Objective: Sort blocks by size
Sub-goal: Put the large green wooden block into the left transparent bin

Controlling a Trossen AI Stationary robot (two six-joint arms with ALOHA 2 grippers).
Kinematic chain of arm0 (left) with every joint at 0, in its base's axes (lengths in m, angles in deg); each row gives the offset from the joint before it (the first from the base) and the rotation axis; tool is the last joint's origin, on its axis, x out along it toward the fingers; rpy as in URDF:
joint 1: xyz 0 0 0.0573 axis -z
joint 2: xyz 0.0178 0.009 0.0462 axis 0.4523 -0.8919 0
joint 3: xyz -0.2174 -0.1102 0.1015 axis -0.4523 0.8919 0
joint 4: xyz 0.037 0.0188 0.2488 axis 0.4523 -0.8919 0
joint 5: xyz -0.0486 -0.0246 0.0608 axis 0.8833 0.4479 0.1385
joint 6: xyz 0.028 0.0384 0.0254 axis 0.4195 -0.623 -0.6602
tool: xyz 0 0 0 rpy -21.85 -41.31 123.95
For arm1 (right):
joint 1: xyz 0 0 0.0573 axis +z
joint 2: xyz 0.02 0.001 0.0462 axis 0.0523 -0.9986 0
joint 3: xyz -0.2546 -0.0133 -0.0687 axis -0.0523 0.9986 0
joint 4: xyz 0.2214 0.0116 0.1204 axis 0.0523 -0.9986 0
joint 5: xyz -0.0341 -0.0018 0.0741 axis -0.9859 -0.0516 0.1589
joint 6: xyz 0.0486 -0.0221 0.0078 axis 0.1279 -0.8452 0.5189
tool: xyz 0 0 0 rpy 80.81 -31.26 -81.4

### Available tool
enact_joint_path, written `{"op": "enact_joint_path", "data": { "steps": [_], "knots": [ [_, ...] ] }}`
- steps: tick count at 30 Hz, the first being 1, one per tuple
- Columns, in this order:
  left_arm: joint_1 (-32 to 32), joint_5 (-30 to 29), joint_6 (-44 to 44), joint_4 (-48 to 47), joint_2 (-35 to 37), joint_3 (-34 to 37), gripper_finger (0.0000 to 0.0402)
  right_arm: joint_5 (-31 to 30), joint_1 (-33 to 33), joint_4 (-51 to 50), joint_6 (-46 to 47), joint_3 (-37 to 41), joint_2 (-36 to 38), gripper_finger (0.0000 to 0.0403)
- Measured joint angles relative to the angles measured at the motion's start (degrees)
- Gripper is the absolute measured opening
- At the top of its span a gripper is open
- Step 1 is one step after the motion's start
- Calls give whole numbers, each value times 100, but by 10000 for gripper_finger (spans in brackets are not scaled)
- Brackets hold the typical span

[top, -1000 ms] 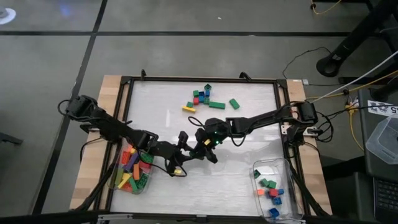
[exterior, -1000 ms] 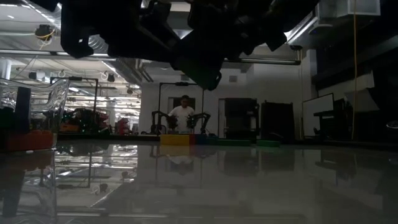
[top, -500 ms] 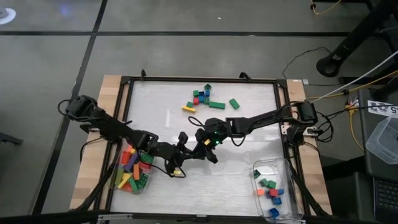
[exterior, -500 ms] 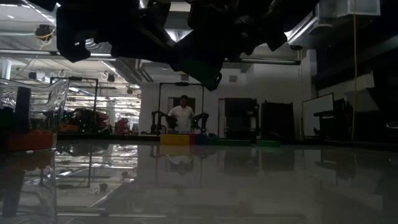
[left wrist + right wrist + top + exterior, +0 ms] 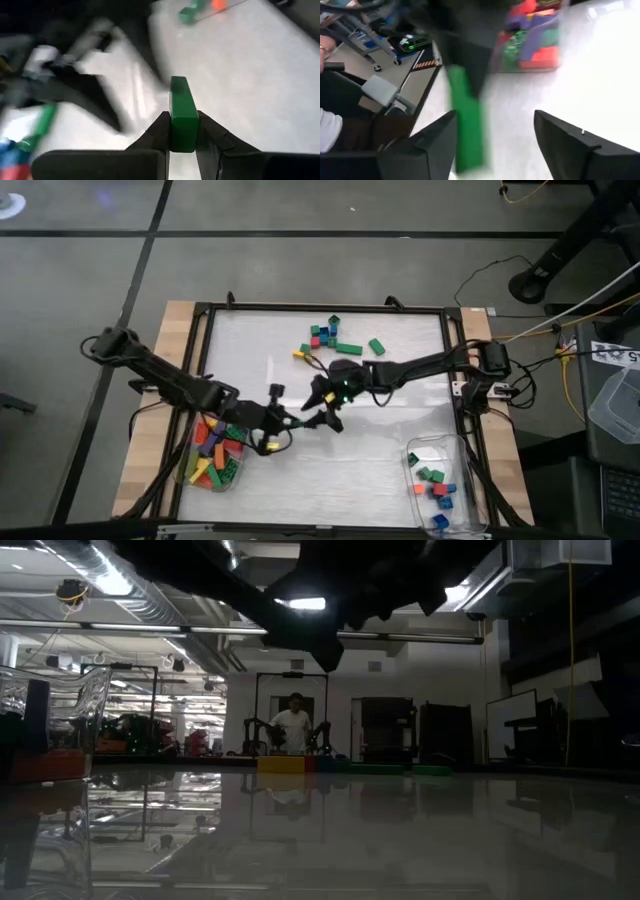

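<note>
left gripper is clamped tight on a long green block, one end pinched between the two fingers, the rest poking straight out ahead of it. in the high view that gripper sits just off the corner of the clear tub holding a jumble of long blocks in red, yellow, green, purple and orange.

right gripper has its fingers spread wide, nothing between them touching either one; the same green block hangs just in front of it, blurry. from above, the right gripper is just beside the left one, mid table, tips nearly facing each other.

beyond the right gripper, toward the far edge of the table, a loose cluster of blocks is lying on the white surface: green, blue, red, one yellow. off to its other side, near the front corner, a second clear tub holds small squarish blocks.

low view: a person is standing well back in the room.
</note>
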Motion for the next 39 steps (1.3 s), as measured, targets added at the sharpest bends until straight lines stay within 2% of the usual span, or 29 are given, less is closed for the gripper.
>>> {"op": "enact_joint_path", "data": {
  "steps": [7, 12, 17, 23, 30, 39],
  "knots": [
    [350, 485, 1728, -1747, 1343, -11, 48, -166, -724, -1570, -776, -676, -4, 262],
    [619, 1477, 3385, -2910, 2185, -11, 47, -1174, -1255, -2704, -1498, -796, -4, 260],
    [859, 1897, 5239, -3878, 2712, -11, 65, -2280, -1809, -3676, -1929, -799, -39, 260],
    [1073, 2311, 6968, -4737, 2909, -11, 82, -2482, -2404, -4328, -1948, -797, -101, 260],
    [1183, 2324, 7284, -5357, 2787, -9, 85, -2371, -2775, -4360, -2331, -799, -405, 260],
    [1181, 2191, 7261, -5400, 2591, -9, 86, -2472, -2791, -4297, -2830, -797, -917, 260]
  ]
}}
